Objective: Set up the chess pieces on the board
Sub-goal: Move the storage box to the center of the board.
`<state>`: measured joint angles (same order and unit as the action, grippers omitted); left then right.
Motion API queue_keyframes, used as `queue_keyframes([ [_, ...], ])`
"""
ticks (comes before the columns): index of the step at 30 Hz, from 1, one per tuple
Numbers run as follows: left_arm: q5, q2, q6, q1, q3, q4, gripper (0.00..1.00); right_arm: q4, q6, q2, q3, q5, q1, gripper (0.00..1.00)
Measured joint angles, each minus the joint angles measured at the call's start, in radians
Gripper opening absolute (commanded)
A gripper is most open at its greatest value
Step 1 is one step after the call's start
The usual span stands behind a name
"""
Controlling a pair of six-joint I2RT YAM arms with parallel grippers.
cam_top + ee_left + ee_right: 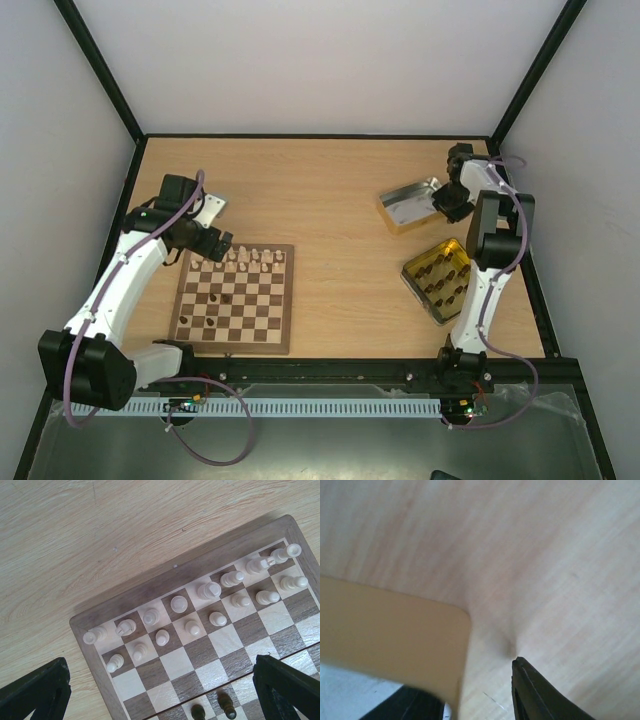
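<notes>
A square wooden chessboard (232, 348) with dark-brown and cream checks is laid at the near-left part of the pale wooden tabletop (340, 170). Sixteen small cream chessmen (178, 602) are stood in two rows along the board's far edge, and a few dark brown chessmen (214, 296) are scattered on squares nearer its middle and left side. The left gripper (215, 243) is held above the board's far-left corner, its jaws spread wide with nothing between them. Near the tabletop's right edge, a gold-toned rectangular tin (420, 295) is seen with more dark pieces (440, 280) inside. Beyond it a silver rectangular metal tin (405, 205) is met at its right end by the right gripper (448, 205). The tin's wall is seen between the fingers (535, 695), but whether it is clamped cannot be told.
</notes>
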<state>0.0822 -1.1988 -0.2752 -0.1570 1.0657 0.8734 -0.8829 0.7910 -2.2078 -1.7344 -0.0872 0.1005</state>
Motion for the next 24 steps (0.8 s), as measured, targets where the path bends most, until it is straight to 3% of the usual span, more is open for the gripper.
queue_keyframes([
  [3, -0.002, 0.000, 0.000, -0.005, 0.000, 0.000, 0.99, 0.026, 0.035, 0.083, 0.111, -0.008, 0.003, 0.37],
  [14, -0.004, -0.003, 0.011, -0.008, 0.000, -0.002, 0.99, 0.120, 0.190, 0.265, 0.216, -0.034, 0.008, 0.34],
  [20, -0.005, -0.006, 0.011, -0.012, 0.000, -0.002, 0.99, 0.169, 0.245, 0.292, 0.274, -0.097, 0.004, 0.41],
  [24, -0.004, -0.010, 0.011, -0.004, 0.012, 0.000, 0.99, 0.126, 0.189, 0.301, 0.202, -0.079, -0.045, 0.50],
])
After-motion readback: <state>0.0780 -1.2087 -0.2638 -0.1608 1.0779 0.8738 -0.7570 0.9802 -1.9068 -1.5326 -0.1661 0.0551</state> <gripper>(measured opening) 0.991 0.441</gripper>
